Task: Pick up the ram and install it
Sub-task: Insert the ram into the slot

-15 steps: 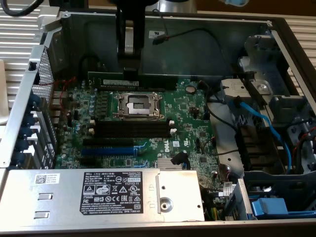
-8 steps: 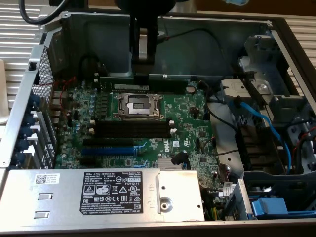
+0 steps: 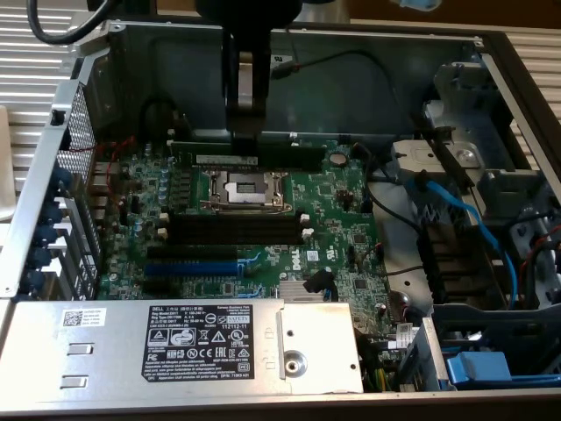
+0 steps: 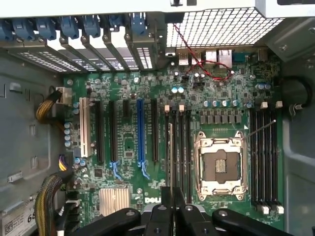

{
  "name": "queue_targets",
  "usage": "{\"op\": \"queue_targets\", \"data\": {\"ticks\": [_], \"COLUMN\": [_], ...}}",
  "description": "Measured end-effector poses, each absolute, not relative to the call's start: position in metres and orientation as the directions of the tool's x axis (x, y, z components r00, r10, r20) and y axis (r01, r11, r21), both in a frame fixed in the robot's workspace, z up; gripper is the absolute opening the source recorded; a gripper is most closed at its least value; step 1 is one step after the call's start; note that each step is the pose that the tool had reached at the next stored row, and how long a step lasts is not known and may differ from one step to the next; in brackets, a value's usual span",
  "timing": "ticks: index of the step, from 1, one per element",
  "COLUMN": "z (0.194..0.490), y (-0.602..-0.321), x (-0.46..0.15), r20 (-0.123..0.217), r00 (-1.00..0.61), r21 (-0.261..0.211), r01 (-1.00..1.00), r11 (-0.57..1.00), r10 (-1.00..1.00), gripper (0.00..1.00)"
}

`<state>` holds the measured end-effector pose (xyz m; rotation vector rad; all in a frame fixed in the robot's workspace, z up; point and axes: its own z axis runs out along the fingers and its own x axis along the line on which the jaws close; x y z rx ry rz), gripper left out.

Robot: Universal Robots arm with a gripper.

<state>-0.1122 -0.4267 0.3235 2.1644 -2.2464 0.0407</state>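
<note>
The ram [image 3: 280, 156], a long green stick with a white label, hangs level above the motherboard [image 3: 342, 197], and my gripper [image 3: 245, 140] is shut on its middle from above. In the wrist view the ram [image 4: 171, 147] is seen edge-on as a thin strip between my fingers [image 4: 160, 219]. There it lines up over the black slots [image 4: 181, 147] between the CPU socket [image 4: 220, 164] and the blue slot [image 4: 140, 132]. The same black slots [image 3: 232, 230] lie in front of the CPU socket [image 3: 244, 189], and no stick sits in them.
A grey power supply [image 3: 175, 342] with a label spans the case front. Blue cables [image 3: 465, 219] and a drive cage fill the exterior view's right. A second bank of black slots [image 4: 264, 157] lies on the socket's other side. A metal case wall [image 3: 351, 79] stands behind.
</note>
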Motion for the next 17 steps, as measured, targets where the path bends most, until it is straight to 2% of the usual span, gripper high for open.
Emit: {"op": "queue_targets", "data": {"ticks": [17], "z": [0.298], "y": [-0.427], "x": [-0.12], "r20": [0.037], "r00": [-0.008], "r21": [-0.019], "r01": [-1.0], "r11": [0.007], "r10": [-0.999], "gripper": [0.12]}}
